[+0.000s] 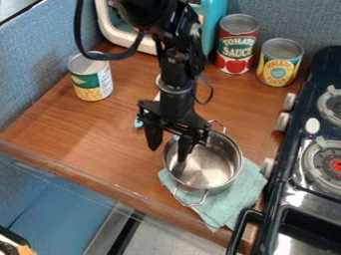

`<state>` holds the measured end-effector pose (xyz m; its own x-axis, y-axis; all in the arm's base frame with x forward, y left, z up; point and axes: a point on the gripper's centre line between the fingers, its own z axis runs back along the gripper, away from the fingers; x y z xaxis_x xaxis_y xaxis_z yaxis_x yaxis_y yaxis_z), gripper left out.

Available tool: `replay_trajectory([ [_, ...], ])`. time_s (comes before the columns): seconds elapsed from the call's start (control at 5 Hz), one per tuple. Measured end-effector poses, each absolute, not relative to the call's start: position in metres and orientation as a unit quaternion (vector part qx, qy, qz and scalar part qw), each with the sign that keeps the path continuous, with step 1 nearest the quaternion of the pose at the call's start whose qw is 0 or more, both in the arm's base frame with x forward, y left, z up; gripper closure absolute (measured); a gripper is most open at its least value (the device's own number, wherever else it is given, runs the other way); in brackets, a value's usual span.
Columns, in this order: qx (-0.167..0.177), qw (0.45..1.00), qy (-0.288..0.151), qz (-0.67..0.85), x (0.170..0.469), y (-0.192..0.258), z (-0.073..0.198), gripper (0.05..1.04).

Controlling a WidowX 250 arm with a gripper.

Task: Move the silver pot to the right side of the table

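Observation:
The silver pot (212, 167) stands upright on a teal cloth at the right of the wooden table, close to the stove. Its two wire handles point to the back and to the front. My gripper (168, 154) hangs over the pot's left rim and is open. One finger is to the left of the rim, and the other is over the inside of the pot. Whether either finger touches the metal, I cannot tell.
The teal cloth (246, 191) lies under the pot. A black stove (303, 191) borders the table on the right. Cans of tomato sauce (237, 45) and pineapple (279, 62) stand behind, another can (90, 77) at the left. A teal and white object (213, 22) is at the back.

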<state>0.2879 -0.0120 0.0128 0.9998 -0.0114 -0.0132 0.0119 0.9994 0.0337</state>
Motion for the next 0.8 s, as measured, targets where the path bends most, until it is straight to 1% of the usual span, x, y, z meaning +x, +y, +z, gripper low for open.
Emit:
replay_trajectory([
  [0.2,0.021,1.000,0.013,-0.008,0.286,-0.012,0.008,0.744],
  [0.4,0.017,1.000,0.013,-0.013,0.286,-0.013,0.009,0.938],
  [0.6,0.010,1.000,-0.001,-0.008,0.287,-0.007,0.024,1.001],
  [0.8,-0.001,1.000,-0.010,0.025,0.284,0.020,0.051,1.009],
])
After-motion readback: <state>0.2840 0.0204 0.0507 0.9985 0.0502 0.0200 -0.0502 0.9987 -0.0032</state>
